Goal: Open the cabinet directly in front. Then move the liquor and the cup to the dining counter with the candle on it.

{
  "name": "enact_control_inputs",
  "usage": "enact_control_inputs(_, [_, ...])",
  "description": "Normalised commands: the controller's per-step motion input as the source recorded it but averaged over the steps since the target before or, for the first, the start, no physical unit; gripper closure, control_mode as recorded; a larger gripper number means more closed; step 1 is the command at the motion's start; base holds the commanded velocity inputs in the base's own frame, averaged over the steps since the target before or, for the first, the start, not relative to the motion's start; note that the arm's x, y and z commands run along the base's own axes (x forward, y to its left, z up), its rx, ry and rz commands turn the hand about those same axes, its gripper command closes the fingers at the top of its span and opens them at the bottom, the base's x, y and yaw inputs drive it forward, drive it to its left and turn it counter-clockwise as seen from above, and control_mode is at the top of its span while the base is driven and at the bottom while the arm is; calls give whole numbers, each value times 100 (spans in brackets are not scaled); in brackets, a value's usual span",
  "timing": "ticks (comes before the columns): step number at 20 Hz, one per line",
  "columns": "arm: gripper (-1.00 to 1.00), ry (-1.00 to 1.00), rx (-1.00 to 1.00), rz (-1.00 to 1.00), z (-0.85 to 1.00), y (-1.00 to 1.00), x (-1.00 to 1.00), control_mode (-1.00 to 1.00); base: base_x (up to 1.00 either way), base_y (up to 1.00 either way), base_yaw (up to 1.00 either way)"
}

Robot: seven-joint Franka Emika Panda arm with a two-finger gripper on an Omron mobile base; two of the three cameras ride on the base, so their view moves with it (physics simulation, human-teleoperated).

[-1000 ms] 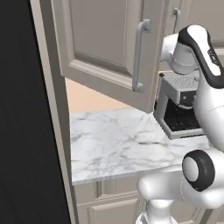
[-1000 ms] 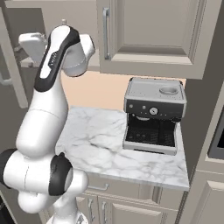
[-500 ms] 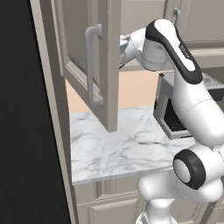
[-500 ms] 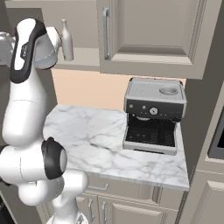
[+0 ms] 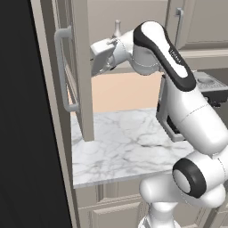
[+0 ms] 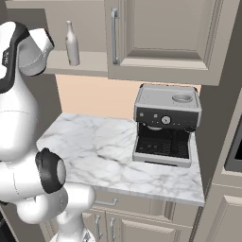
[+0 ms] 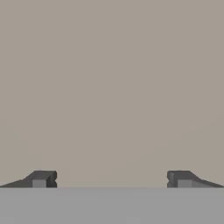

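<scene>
The cabinet's left door [image 5: 83, 89] stands swung far out toward me and shows almost edge-on, with its bar handle [image 5: 61, 71] facing left. My gripper [image 5: 95, 62] is up against the door's inner face, open and holding nothing. In the hand view the gripper [image 7: 111, 179] has its fingertips [image 7: 41, 178] wide apart before a plain greige surface. The liquor [image 6: 72, 42] stands upright on the open shelf [image 6: 92, 64]; its neck [image 5: 117, 27] pokes up behind my hand. The right door [image 6: 160, 33] is closed. The cup and the dining counter are out of view.
Under the cabinet, a short marble countertop [image 6: 99, 151] carries a grey coffee machine [image 6: 165, 125] at its right end. A tall dark panel [image 5: 22, 111] walls off the left side. Drawer fronts [image 6: 108, 208] sit below the counter.
The left door has swung from partly open to wide open. My arm swept left with it, and the bottle on the shelf came into view. The gripper stayed open.
</scene>
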Motion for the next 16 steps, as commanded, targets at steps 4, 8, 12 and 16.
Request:
enact_control_inputs(4, [-100, -11, 3, 0, 3, -78, -18, -100, 0, 0, 0])
enact_control_inputs(8, [-100, -8, 0, -3, 3, -98, -18, -100, 0, 0, 0])
enact_control_inputs(12, [-100, -21, 0, -10, 5, -99, -28, -100, 0, 0, 0])
enact_control_inputs(16, [-100, -37, 0, -29, 5, -87, -20, -100, 0, 0, 0])
